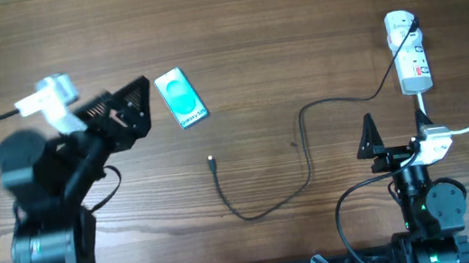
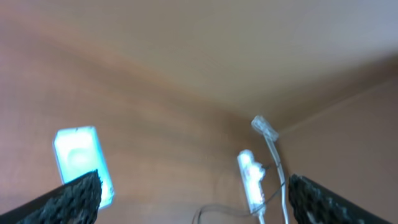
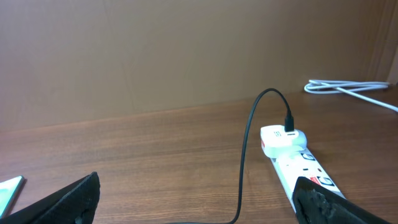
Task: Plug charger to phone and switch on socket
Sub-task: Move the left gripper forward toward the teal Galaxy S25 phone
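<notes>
Near side: left gripper (image 1: 142,107) and right gripper (image 1: 368,137) both spread full wide, nothing held. Between them the charger (image 1: 305,145) lies slack in a curve on the table (image 1: 292,15). Its silvery tip (image 1: 210,162) is free, nearer the left arm. Phone (image 1: 181,98) sits just beyond the left gripper, screen up. Socket (image 1: 408,52) far right, black plug (image 1: 409,28) seated.

Judgement: pinch the cable close behind the tip so the connector stays stiff. Brace the phone before pushing in. Port end not discernible.
</notes>
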`<action>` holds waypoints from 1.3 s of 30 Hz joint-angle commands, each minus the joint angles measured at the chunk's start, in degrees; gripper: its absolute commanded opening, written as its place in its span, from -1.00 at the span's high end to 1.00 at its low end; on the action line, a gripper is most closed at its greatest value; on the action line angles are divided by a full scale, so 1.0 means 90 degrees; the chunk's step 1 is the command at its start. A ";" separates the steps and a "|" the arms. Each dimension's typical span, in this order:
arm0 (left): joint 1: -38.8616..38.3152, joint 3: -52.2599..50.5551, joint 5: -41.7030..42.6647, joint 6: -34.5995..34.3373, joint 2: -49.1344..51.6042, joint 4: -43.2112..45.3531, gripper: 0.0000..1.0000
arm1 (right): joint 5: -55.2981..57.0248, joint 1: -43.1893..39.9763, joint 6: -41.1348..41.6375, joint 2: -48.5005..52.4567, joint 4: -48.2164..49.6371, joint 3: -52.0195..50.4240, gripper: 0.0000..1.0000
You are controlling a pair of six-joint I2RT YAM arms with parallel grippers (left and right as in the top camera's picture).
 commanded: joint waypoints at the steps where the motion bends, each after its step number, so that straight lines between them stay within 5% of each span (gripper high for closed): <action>1: -0.0049 0.0058 0.0189 -0.0012 0.0787 -0.0753 -1.00 | -0.0083 0.0024 -0.0066 -0.0010 0.0029 -0.0005 -0.99; 6: -0.0049 0.0058 0.0192 -0.0012 0.2101 -0.1280 -1.00 | -0.0083 0.0024 -0.0066 -0.0010 0.0029 -0.0005 -0.99; 8: -0.0049 0.0058 0.0226 -0.0015 0.2392 -0.1345 -0.76 | -0.0083 0.0024 -0.0068 -0.0010 0.0029 -0.0005 -0.99; 11: -0.0049 0.0058 0.0238 -0.0012 0.2601 -0.1375 -0.68 | -0.0083 0.0024 -0.0066 -0.0010 0.0029 -0.0005 -0.99; 24: -0.0049 0.0058 0.0226 0.0012 0.2601 -0.1540 -0.92 | -0.0083 0.0024 -0.0068 -0.0010 0.0029 -0.0005 -0.99; 39: -0.0049 0.0053 -0.0080 0.0012 0.2601 -0.1707 -0.87 | -0.0083 0.0024 -0.0066 -0.0010 0.0029 -0.0005 -0.99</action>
